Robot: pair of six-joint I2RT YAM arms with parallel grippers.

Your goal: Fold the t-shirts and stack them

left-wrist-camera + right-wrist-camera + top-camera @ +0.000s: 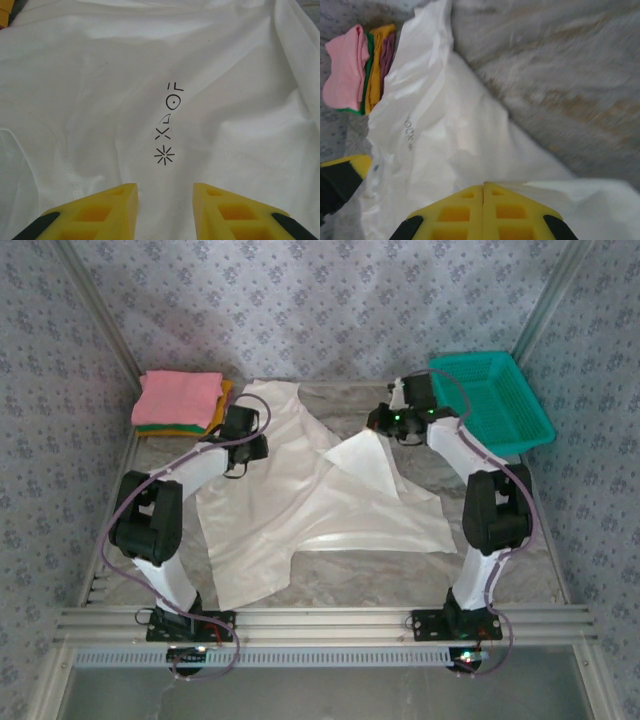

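Note:
The white t-shirt (300,500) lies spread and crumpled on the table, its small black chest mark (169,125) facing up. My left gripper (165,192) hovers open just above the cloth near that mark, at the shirt's far left (240,462). My right gripper (483,187) is shut on an edge of the white t-shirt and holds it up in a peak (368,443) at the far right. Folded pink, green and orange shirts (180,402) are stacked at the back left corner (355,67).
A teal mesh basket (492,400) stands at the back right, close behind the right arm. Bare marbled table (560,75) shows beyond the shirt's right side. Patterned walls close in the back and both sides.

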